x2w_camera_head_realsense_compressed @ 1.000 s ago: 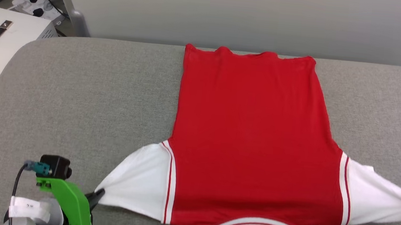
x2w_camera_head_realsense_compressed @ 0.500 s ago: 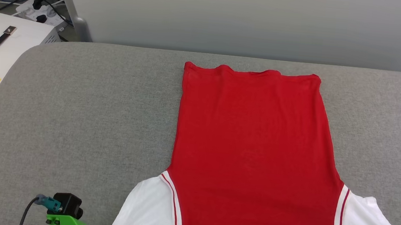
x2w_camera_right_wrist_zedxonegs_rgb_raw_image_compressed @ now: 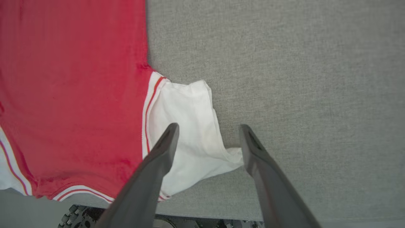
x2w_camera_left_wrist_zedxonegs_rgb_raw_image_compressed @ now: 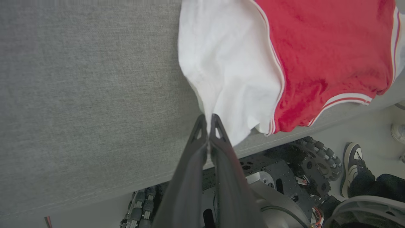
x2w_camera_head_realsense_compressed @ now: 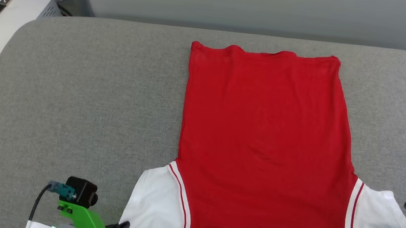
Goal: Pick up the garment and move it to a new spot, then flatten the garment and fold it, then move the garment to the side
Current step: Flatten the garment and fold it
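Red garment [x2w_camera_head_realsense_compressed: 266, 145]: you are looking at it lying flat and spread on the grey padded surface [x2w_camera_head_realsense_compressed: 79, 99]. It is sitting right of the middle in your head view, its straight hem pointing at the far wall and its striped neck trim reaching the near edge.
White sleeves: one is sticking out at each near corner. The left sleeve [x2w_camera_left_wrist_zedxonegs_rgb_raw_image_compressed: 227, 69] is narrowing to a point toward the near edge, and the right sleeve [x2w_camera_right_wrist_zedxonegs_rgb_raw_image_compressed: 190, 126] is resting loose and slightly creased on the padding.
Left gripper [x2w_camera_left_wrist_zedxonegs_rgb_raw_image_compressed: 208, 118]: its two dark fingers are pressing together on the tip of the left sleeve, right at the surface's near edge.
Right gripper [x2w_camera_right_wrist_zedxonegs_rgb_raw_image_compressed: 208, 126]: its fingers are standing wide apart and holding nothing. One is hanging over the right sleeve and the other over bare grey, with the sleeve's outer corner between them.
Green bracket [x2w_camera_head_realsense_compressed: 83, 219]: it is riding on the left wrist, carrying a small black camera.
White box [x2w_camera_head_realsense_compressed: 2, 12]: it is sitting beyond the surface's far left corner, a black handle on top.
Shoe [x2w_camera_left_wrist_zedxonegs_rgb_raw_image_compressed: 351, 167]: a person's foot is standing on the floor beside your robot's wheeled base [x2w_camera_left_wrist_zedxonegs_rgb_raw_image_compressed: 284, 177].
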{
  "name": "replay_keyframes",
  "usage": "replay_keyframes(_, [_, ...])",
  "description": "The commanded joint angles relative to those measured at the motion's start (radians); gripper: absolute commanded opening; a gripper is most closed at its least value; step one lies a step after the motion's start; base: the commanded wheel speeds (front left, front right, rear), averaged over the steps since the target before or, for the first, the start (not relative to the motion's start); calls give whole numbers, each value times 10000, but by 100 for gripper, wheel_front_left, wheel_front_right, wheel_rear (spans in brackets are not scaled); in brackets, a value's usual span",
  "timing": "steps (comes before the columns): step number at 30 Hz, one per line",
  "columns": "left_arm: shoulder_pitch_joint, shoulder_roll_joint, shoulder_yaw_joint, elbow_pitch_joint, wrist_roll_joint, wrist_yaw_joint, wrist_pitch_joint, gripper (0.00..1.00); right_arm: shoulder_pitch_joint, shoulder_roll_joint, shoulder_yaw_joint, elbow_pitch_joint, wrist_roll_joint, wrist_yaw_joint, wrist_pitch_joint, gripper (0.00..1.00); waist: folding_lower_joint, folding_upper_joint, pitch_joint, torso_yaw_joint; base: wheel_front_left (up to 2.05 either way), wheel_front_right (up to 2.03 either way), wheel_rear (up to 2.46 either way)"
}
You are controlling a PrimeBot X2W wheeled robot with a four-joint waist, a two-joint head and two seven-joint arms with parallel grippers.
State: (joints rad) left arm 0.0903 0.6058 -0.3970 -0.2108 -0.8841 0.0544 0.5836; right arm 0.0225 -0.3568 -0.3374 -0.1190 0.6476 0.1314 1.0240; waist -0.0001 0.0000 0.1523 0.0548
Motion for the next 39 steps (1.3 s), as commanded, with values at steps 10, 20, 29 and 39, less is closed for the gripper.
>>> replay_keyframes(10, [-773,193,-358,-1964,900,397,447,0,-3639,-655,588,-673,-114,-7,1348,100,1,0,2372,964,0,0,0])
replay_keyframes(20, [-1744,-390,-888,-2681,1818,382,121,0,-8469,-1406,1274,1601,-1673,-7,2569,100,1,0,4519,2306,0,0,0])
replay_keyframes(29, [-2221,-886,-1254,-2396,2045,167,-215,0,-10103,-1985,1680,3578,-2386,-7,2213,100,1,0,5108,2963,0,0,0])
replay_keyframes(39, [-2416,-1074,-1369,-2082,2103,73,-429,0,-10321,-2365,2658,4674,-2513,-7,2141,100,1,0,5252,3136,0,0,0])
